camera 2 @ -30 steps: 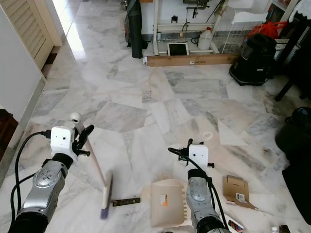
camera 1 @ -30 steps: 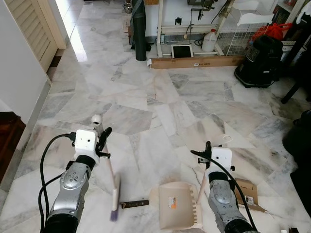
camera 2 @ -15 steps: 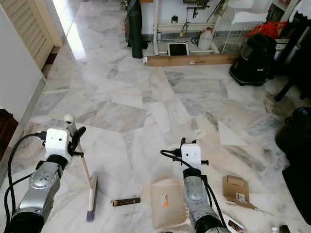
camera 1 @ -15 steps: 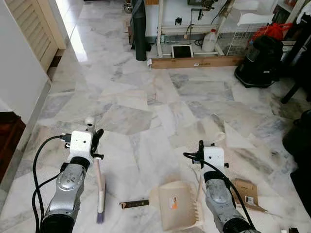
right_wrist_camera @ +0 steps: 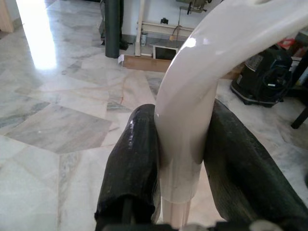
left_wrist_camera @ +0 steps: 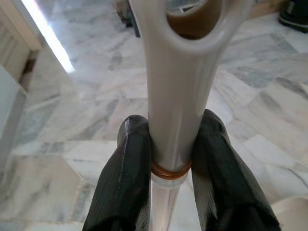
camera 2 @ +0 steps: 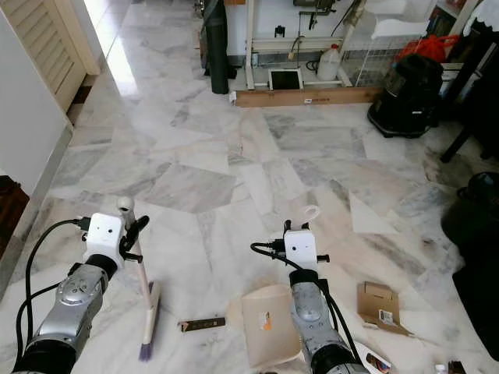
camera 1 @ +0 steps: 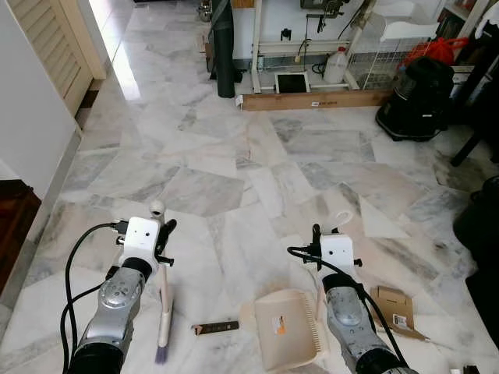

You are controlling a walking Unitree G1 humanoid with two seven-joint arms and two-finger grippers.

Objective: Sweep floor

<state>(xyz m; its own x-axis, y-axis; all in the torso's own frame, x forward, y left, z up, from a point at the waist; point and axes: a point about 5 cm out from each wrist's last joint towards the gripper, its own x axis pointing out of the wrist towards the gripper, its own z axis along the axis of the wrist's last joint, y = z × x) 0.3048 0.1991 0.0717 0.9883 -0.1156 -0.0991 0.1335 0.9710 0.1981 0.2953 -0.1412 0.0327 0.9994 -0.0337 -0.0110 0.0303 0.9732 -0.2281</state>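
My left gripper (camera 1: 161,234) is shut on the white handle of a small broom (camera 1: 164,308). Its purple-tipped bristles (camera 1: 161,356) rest on the marble floor at the lower left. In the left wrist view both black fingers (left_wrist_camera: 126,178) clamp the broom handle (left_wrist_camera: 179,86). My right gripper (camera 1: 319,235) is shut on the upright handle of a beige dustpan (camera 1: 287,341), which lies flat on the floor at the lower middle. The right wrist view has black fingers (right_wrist_camera: 134,159) squeezing the dustpan handle (right_wrist_camera: 192,120). A dark flat strip of debris (camera 1: 216,327) lies between broom and dustpan.
A flattened cardboard piece (camera 1: 396,309) lies right of the dustpan. A black vacuum cleaner (camera 1: 417,97) stands far right, a long cardboard box (camera 1: 316,100) and dark rolled mat (camera 1: 224,54) at the back. A white wall (camera 1: 31,117) and dark wood furniture (camera 1: 12,226) border the left.
The broom swung left away from the debris strip. The dustpan stayed about where it was.
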